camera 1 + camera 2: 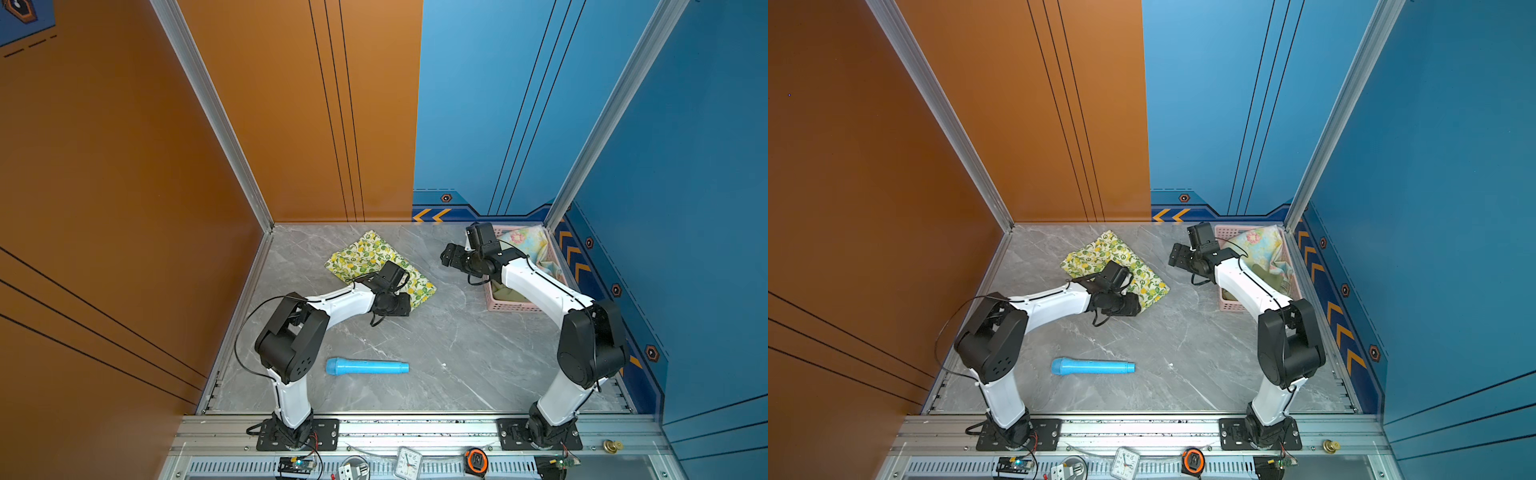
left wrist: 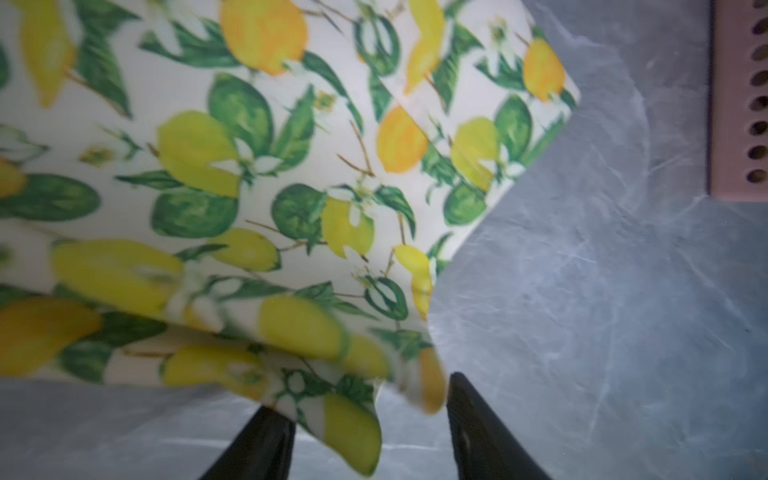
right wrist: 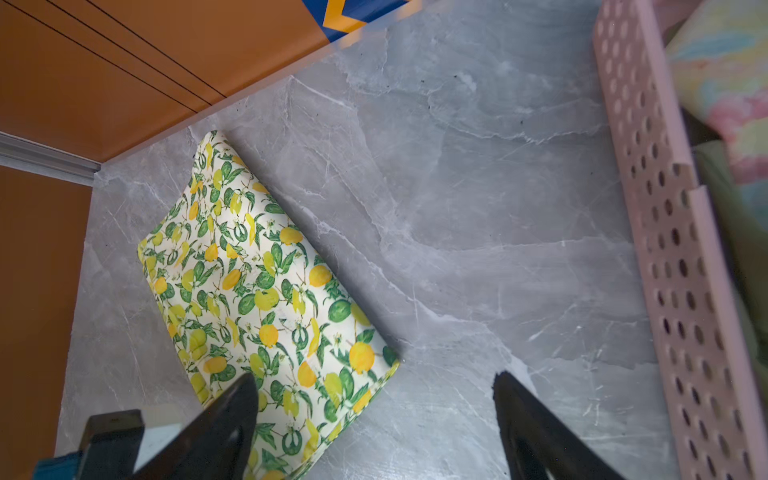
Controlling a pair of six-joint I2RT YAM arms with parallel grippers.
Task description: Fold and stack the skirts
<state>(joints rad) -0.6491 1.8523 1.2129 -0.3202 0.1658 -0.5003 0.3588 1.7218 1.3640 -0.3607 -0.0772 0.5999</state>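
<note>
The lemon-print skirt (image 1: 365, 257) (image 1: 1100, 257) lies folded on the grey table near the back left. My left gripper (image 2: 365, 415) sits at its near right corner (image 1: 399, 305), open. A loose corner of the cloth (image 2: 353, 436) hangs between the fingers, which do not press on it. My right gripper (image 3: 374, 386) (image 1: 451, 255) hovers open and empty between that skirt (image 3: 257, 299) and the pink basket (image 1: 511, 307) (image 3: 665, 249). The pastel flowered skirt (image 1: 528, 243) (image 1: 1262, 243) lies bunched in the basket over the olive skirt (image 1: 1266, 276).
A blue cylinder shaped like a microphone (image 1: 365, 367) (image 1: 1092, 367) lies near the front of the table. The basket stands in the back right corner against the blue wall. An orange wall runs along the left side. A clock and a tape measure sit on the front rail.
</note>
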